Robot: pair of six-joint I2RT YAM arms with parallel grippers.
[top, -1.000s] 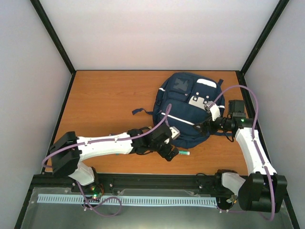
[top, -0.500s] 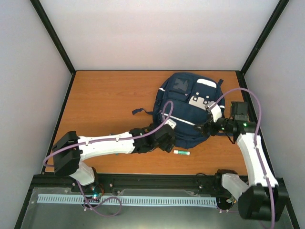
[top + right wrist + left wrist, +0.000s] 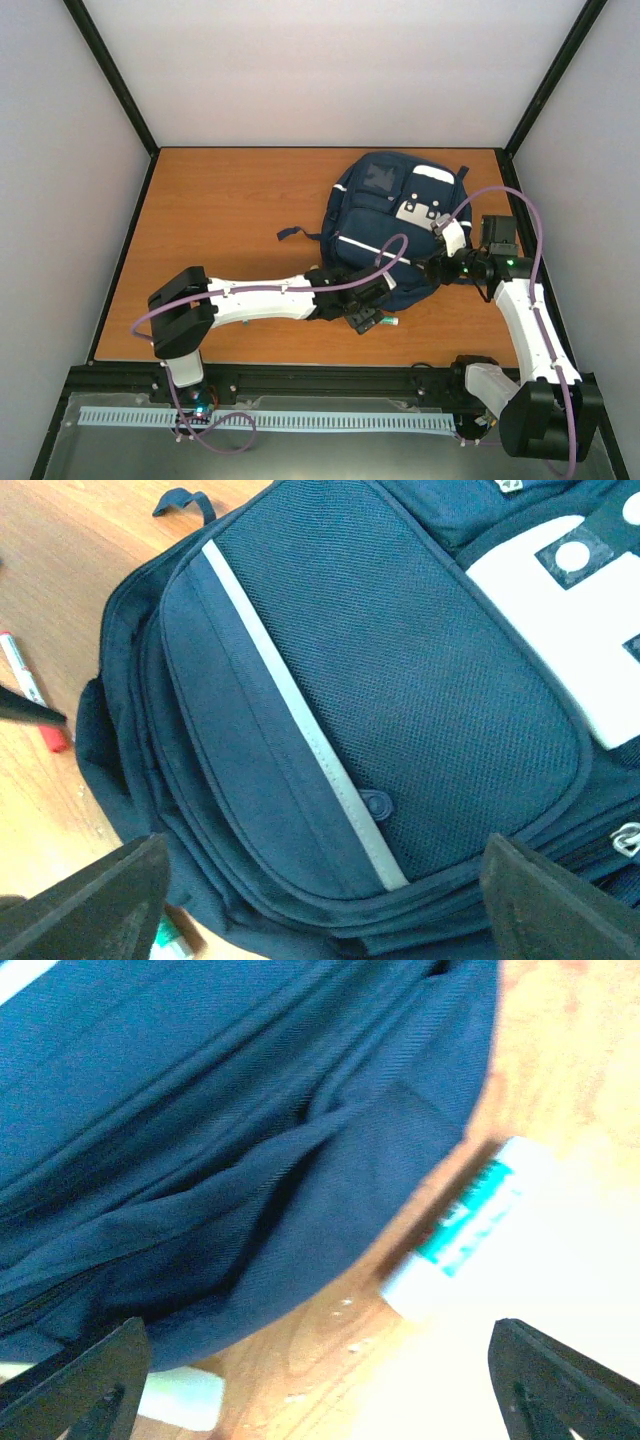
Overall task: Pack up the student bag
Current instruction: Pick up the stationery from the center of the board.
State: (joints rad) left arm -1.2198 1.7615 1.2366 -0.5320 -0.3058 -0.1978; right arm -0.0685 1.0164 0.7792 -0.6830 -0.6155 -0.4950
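Centre the left claw (image 3: 320,1375), spread wide and empty, over the white glue stick with green label (image 3: 465,1225), lying on the orange-brown wooden counter (image 3: 220,220) just beside the near edge of the large navy blue fabric backpack (image 3: 390,215). Align across the tube, descend, close gently; avoid snagging fabric. Backpack flat, front up, right of centre. Use the right claw (image 3: 325,895), likewise wide apart and empty above the backpack's front, to hold an opening. Counter smooth: expect rolling. Enclosed by pale grey walls (image 3: 60,200) and black corner posts (image 3: 110,75).
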